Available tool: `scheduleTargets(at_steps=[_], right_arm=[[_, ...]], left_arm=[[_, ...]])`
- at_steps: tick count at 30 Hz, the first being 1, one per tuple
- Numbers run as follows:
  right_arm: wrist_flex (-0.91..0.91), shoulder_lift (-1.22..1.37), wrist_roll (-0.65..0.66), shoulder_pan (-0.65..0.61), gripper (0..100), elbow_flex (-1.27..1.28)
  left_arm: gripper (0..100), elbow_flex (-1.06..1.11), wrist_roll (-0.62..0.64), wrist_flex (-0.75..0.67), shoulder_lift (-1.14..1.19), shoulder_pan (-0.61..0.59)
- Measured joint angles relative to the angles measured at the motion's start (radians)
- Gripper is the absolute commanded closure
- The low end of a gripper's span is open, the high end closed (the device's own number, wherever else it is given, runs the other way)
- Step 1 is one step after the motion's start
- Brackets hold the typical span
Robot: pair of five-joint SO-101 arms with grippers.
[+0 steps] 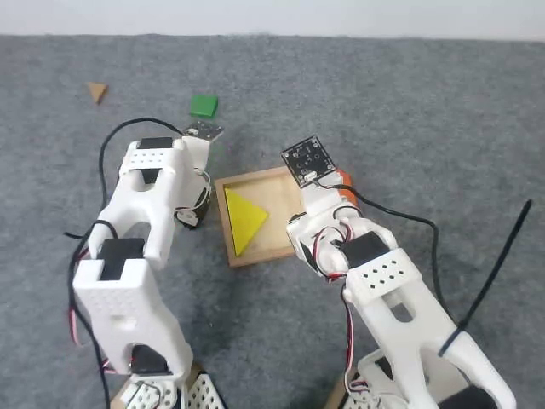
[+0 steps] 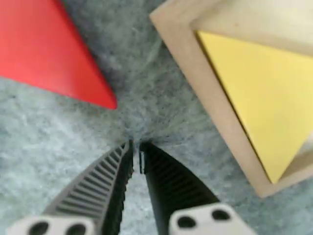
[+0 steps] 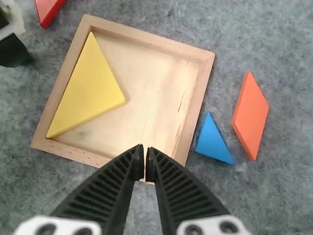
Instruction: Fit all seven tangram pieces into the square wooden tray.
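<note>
Lying in tray (image 3: 195, 98): yellow tri (image 3: 90, 90); L fingers (image 2: 166, 181) closed.

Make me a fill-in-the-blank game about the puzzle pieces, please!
1. The large triangle in the wooden tray is ___.
2. The blue triangle lies between the tray and the ___ piece.
3. The green piece on the carpet is shaped like a ___.
4. The pointy piece by the left gripper is ___.
Missing words: yellow, orange, square, red.
</note>
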Motion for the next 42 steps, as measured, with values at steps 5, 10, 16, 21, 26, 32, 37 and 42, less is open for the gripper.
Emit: scheduleTargets(at_steps=[5, 10, 16, 21, 26, 32, 37, 42], right_arm=[[0.000, 0.000, 0.000, 0.000, 98.3, 0.000], [0.000, 0.000, 0.000, 0.000, 98.3, 0.000], [0.000, 0.000, 0.000, 0.000, 98.3, 0.000], [0.000, 0.000, 0.000, 0.000, 98.3, 0.000], [0.000, 0.000, 0.000, 0.000, 98.3, 0.000], [0.000, 0.000, 0.000, 0.000, 98.3, 0.000], [0.000, 0.000, 0.015, 0.000, 98.3, 0.000], [0.000, 0.000, 0.034, 0.000, 98.3, 0.000]], left_arm=[[98, 0.086, 0.002, -0.025, -0.080, -0.006], [97, 0.167, 0.029, -0.028, -0.293, -0.009], [92, 0.063, 0.265, -0.034, -0.482, -0.087], [92, -0.167, 0.470, -0.132, -0.451, -0.218], [92, -0.315, 0.571, -0.422, -0.272, -0.278], [92, -0.437, 0.574, -0.980, 0.117, -0.293], [92, -0.752, 0.578, -1.264, 0.537, -0.304], [92, -1.324, 0.580, -1.183, 0.991, -0.319]])
